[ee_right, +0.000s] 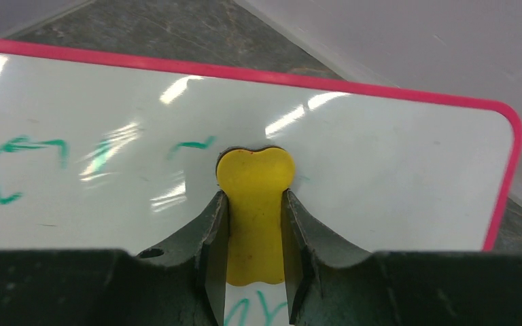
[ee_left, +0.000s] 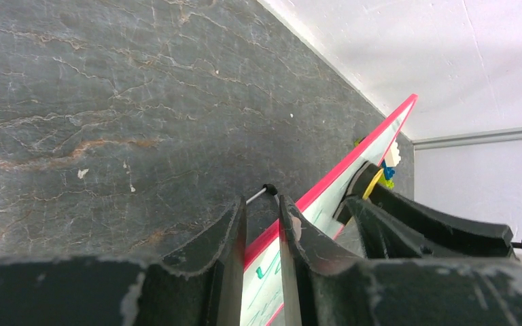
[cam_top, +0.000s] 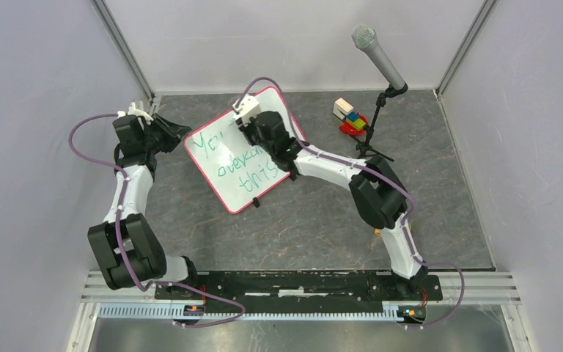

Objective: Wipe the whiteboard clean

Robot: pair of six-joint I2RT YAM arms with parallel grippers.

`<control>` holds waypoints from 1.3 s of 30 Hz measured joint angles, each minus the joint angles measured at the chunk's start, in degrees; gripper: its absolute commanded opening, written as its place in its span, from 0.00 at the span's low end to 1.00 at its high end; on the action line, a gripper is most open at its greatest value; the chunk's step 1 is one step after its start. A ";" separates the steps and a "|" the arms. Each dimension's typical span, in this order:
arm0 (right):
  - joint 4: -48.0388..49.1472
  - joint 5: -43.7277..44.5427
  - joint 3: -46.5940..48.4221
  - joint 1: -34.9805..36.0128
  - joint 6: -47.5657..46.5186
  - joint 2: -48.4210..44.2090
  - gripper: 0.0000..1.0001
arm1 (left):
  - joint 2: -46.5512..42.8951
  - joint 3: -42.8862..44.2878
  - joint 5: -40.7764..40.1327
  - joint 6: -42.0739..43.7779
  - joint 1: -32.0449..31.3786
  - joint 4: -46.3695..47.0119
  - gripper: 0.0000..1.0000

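Left pincer (ee_left: 263, 231) pinches the whiteboard's (ee_right: 394, 156) rim, right pincer (ee_right: 255, 198) squeezes the yellow eraser (ee_right: 255, 166) on it: press hard and the board could slip!

The whiteboard (cam_top: 223, 176), pink-framed and bearing green handwriting, sat skewed near the table's (cam_top: 300, 227) far edge, left of centre.

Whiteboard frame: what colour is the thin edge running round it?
Red-pink, all round the whiteboard; clearest in the right wrist view.

Left fingers (ee_left: 234, 258) astride whiteboard (ee_left: 340, 170) edge
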 measured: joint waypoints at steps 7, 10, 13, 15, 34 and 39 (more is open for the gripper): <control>-2.78 -0.81 10.49 8.13 -2.21 6.03 0.16 | 0.00 0.00 0.59 -0.33 -0.02 0.20 0.30; -3.48 -1.81 10.93 9.84 -2.34 6.27 0.16 | 0.02 0.00 0.81 -0.44 -0.02 0.37 0.30; -3.50 -1.95 10.88 9.64 -2.78 6.27 0.16 | 0.35 0.00 1.07 -0.57 -0.02 0.70 0.31; -3.32 -2.10 10.56 9.09 -2.86 6.23 0.16 | 0.74 0.00 1.18 -0.66 -0.02 1.16 0.32; -9.22 -3.28 11.08 -7.13 -1.79 5.35 0.16 | 1.97 0.00 2.14 -1.33 -0.02 2.82 0.32; -10.75 -3.52 10.99 -9.62 -0.57 5.35 0.16 | 1.97 0.00 2.60 -1.33 -0.39 2.45 0.32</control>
